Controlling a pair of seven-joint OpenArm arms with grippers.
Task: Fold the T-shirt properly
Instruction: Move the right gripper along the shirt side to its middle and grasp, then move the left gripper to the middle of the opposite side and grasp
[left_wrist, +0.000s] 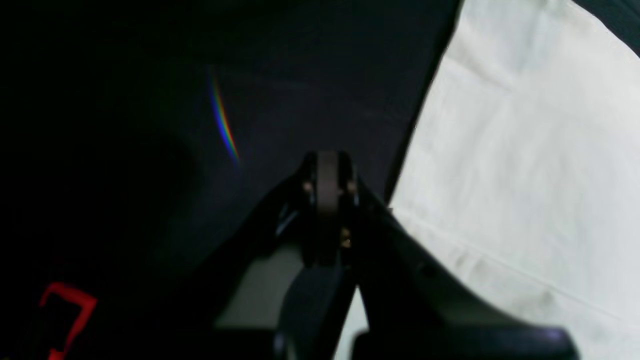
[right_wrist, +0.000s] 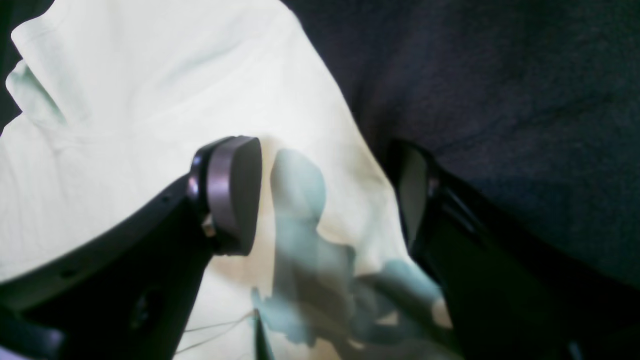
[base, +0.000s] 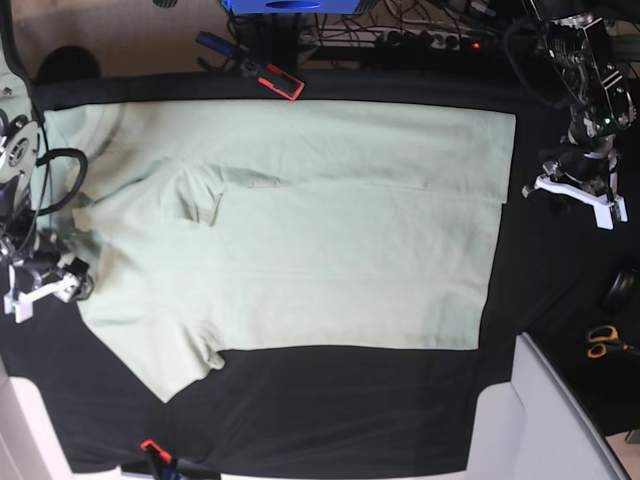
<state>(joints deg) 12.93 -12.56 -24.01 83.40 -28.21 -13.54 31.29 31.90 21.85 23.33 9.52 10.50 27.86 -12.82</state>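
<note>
The pale mint-green T-shirt (base: 300, 230) lies spread flat on the black tablecloth (base: 350, 400), neck end toward the left of the base view. My right gripper (base: 60, 285) is at that left edge. In the right wrist view its jaws stand apart astride the T-shirt's (right_wrist: 150, 75) edge, one finger (right_wrist: 230, 195) over the cloth and the other over the black tablecloth, so my right gripper (right_wrist: 325, 195) is open. My left gripper (base: 580, 195) hangs beyond the shirt's right hem. It is shut and empty (left_wrist: 327, 175), with the T-shirt (left_wrist: 525, 150) just to its left.
A red-and-black tool (base: 272, 78) lies at the table's far edge among cables. Orange-handled scissors (base: 603, 342) sit at the right, above a grey-white box (base: 560, 420). A red clip (base: 152, 447) marks the near edge.
</note>
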